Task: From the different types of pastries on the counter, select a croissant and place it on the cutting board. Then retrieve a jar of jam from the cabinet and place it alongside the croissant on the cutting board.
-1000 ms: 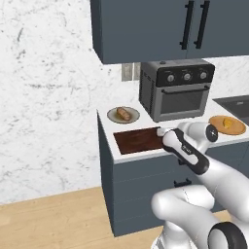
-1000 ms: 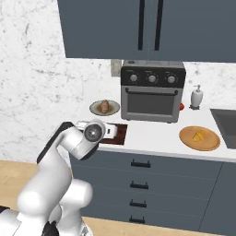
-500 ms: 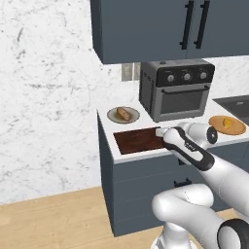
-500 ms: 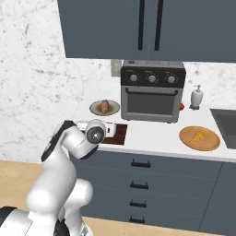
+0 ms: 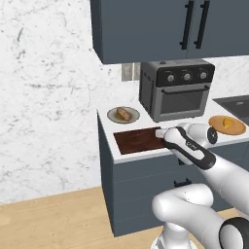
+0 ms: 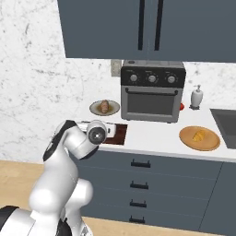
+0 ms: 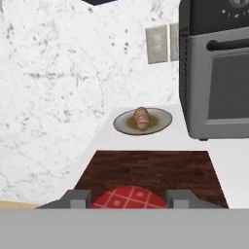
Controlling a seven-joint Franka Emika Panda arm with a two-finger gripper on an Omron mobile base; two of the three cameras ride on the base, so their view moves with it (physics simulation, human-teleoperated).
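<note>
Jam jar point(image 7: 127, 197), its red checked top showing between the pincer's point(image 7: 127, 200) two fingers, seems gripped there, held low just off the near edge of the dark cutting board point(image 7: 155, 171), probably ready for setting down. Board bare; croissant point(image 6: 199, 136) sits on the light wooden plate point(image 6: 199, 138) well to the right. Brown roll point(image 7: 141, 118) rests on the grey plate point(image 7: 163, 116) behind the board on the table point(image 5: 141, 153).

arm point(image 5: 194, 204): glossy white rounded links | dark grey joint bands | round grey wrist cap

arm bent low, wrist level, tool point(image 7: 128, 200) fingers clamped w/ load between.
</note>
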